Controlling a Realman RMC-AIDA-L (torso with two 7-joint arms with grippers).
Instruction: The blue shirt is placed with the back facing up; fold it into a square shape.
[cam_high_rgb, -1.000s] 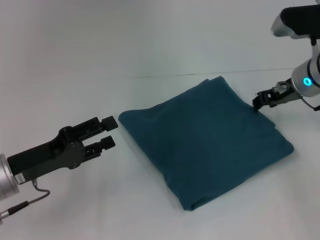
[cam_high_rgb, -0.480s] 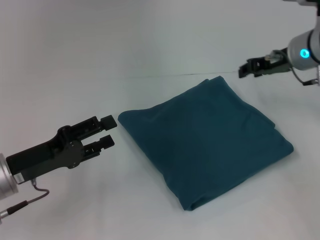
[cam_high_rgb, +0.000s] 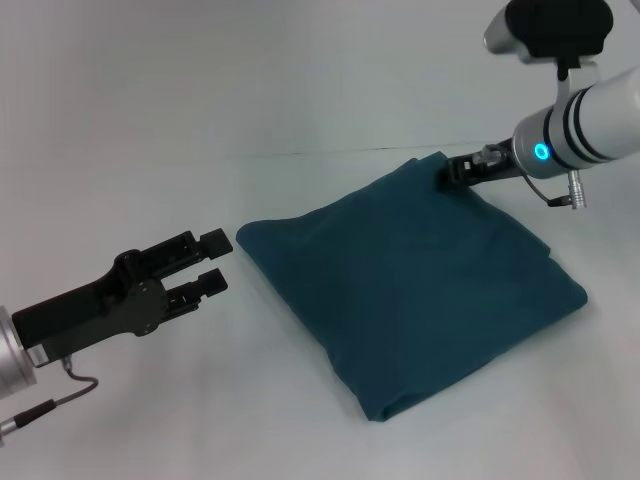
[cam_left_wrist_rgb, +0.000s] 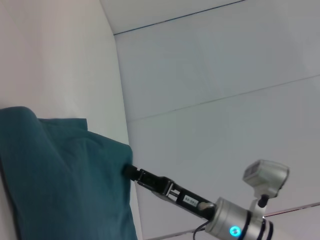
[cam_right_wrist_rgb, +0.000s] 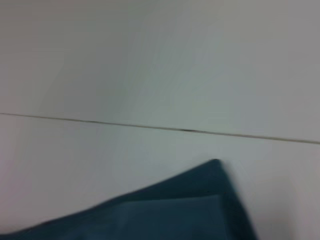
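The blue shirt (cam_high_rgb: 410, 290) lies folded into a rough square on the white table (cam_high_rgb: 250, 420), plain side up. My left gripper (cam_high_rgb: 218, 262) hovers open just left of the shirt's left corner, a small gap away from the cloth. At the shirt's far corner is my right gripper (cam_high_rgb: 450, 172), its tip above the edge of the fabric. The left wrist view shows the shirt (cam_left_wrist_rgb: 60, 180) with the right gripper (cam_left_wrist_rgb: 129, 171) hovering over its corner. Only the far corner of the shirt (cam_right_wrist_rgb: 175, 215) appears in the right wrist view.
A thin seam (cam_high_rgb: 330, 150) runs across the table behind the shirt. Bare white tabletop surrounds the shirt on all sides. A cable (cam_high_rgb: 60, 395) hangs under my left arm at the lower left.
My right gripper left the shirt's right edge, rose up and back, and has now come down at the far corner. The left arm and the shirt have not moved.
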